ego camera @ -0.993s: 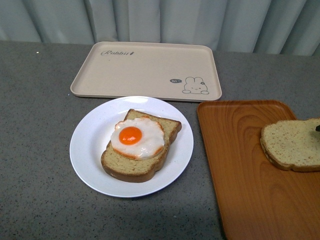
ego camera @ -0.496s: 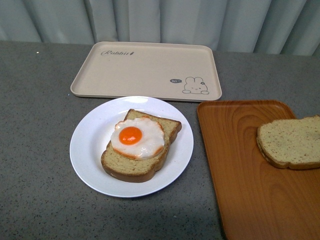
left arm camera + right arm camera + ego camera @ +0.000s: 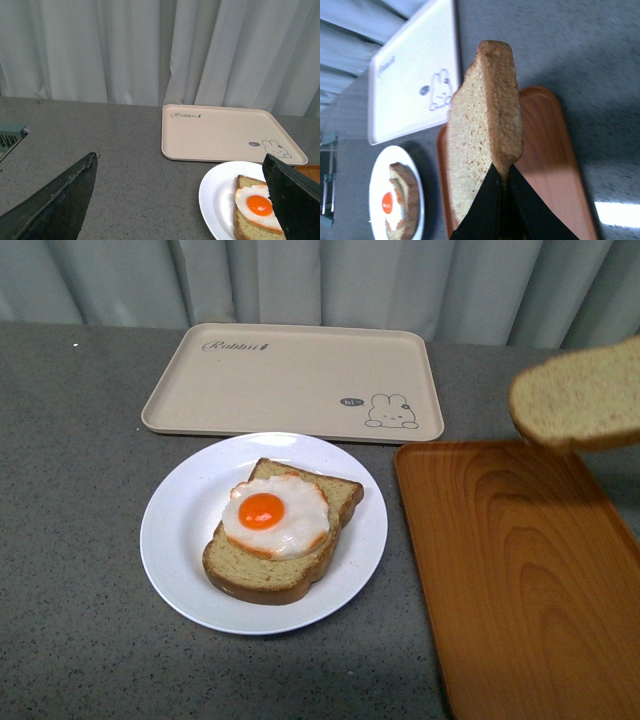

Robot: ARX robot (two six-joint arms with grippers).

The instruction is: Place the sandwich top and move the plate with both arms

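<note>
The sandwich top (image 3: 580, 395), a plain tan speckled slice with a brown crust, hangs in the air at the right edge of the front view, above the far end of the orange-brown wooden tray (image 3: 520, 580). My right gripper (image 3: 501, 177) is shut on the slice's edge (image 3: 485, 120); the gripper itself is out of the front view. The white plate (image 3: 180, 540) sits on the grey table and carries the egg-topped slice (image 3: 275, 530). My left gripper (image 3: 182, 170) is open, its black jaws wide apart, low over the table left of the plate (image 3: 215, 195).
The beige rabbit tray (image 3: 290, 380) lies behind the plate, near a grey curtain. The wooden tray lies right of the plate and shows in the right wrist view (image 3: 545, 165). A grey vent-like object (image 3: 7, 137) sits at the table's left side.
The sandwich top has risen off the wooden tray and now hangs well above it, held by the right gripper. The plate and egg slice have not moved.
</note>
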